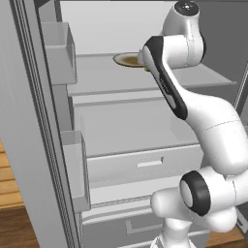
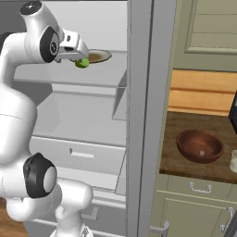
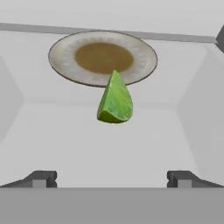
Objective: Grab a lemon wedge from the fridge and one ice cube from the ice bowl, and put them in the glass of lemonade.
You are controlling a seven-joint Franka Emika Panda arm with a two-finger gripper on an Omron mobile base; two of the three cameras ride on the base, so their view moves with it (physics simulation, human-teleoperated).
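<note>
— Where was the lemon wedge (image 3: 115, 100)?

— On a shelf inside the open fridge (image 1: 145, 121), just in front of a pale plate (image 3: 61, 57), its tip touching the plate's rim.

— And the end effector (image 3: 111, 178)?

— Spread wide, gripping nothing, aimed at the wedge from nearby.

— The rest?

— The ice bowl (image 2: 200, 145) sat on the desk (image 2: 183, 125) with an ice cube (image 2: 201, 152) inside, the glass of lemonade (image 2: 233, 162) beside it.
</note>
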